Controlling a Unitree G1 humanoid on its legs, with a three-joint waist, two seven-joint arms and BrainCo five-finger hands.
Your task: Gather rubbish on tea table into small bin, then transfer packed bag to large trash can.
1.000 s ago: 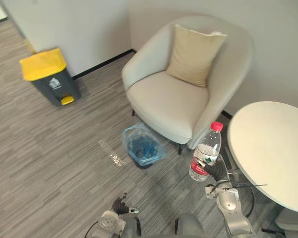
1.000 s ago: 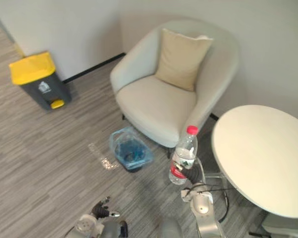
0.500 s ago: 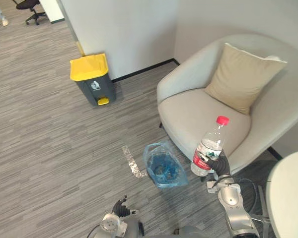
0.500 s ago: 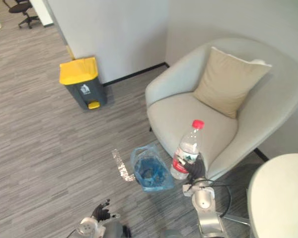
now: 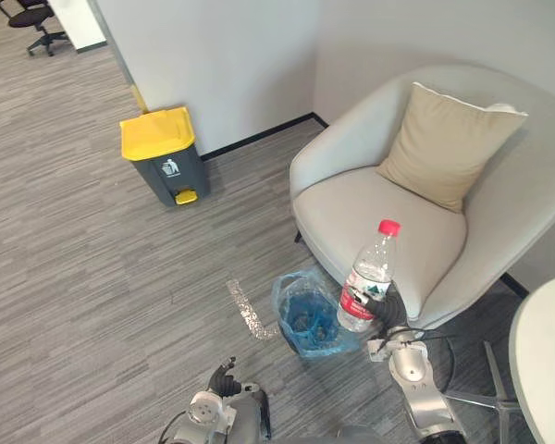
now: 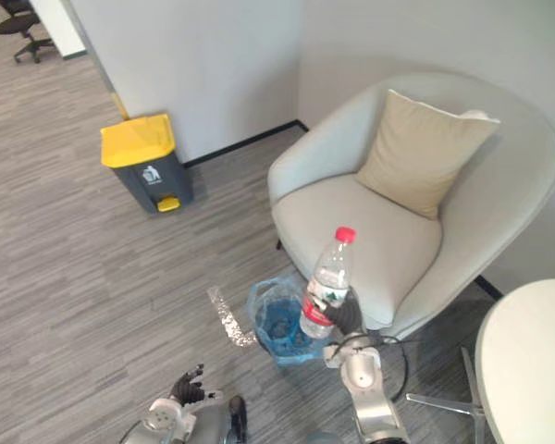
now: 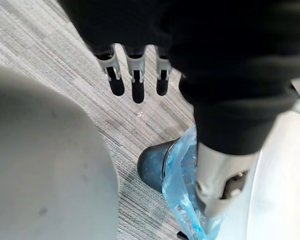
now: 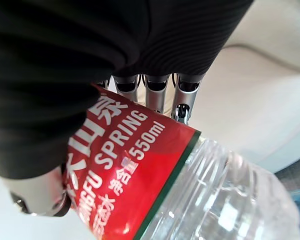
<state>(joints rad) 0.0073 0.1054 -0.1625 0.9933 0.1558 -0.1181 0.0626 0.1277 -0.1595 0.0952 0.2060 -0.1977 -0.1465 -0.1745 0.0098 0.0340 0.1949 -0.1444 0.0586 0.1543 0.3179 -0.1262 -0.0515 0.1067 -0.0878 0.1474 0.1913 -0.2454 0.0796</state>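
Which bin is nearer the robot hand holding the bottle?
The blue-bagged small bin, beside the right robot hand; the yellow-lidded trash can stands by the wall.

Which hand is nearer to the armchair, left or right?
Right. The right hand, holding a water bottle, is just in front of the armchair. The left hand is farther off, on the other side of the small bin.

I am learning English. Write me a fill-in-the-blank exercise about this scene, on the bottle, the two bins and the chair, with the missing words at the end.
1. The right hand holds a plastic bottle with a ____ cap.
2. The small bin is lined with a ____ bag.
3. The large trash can has a ____ lid.
4. The beige cushion rests on the ____.

Missing words: red; blue; yellow; armchair.
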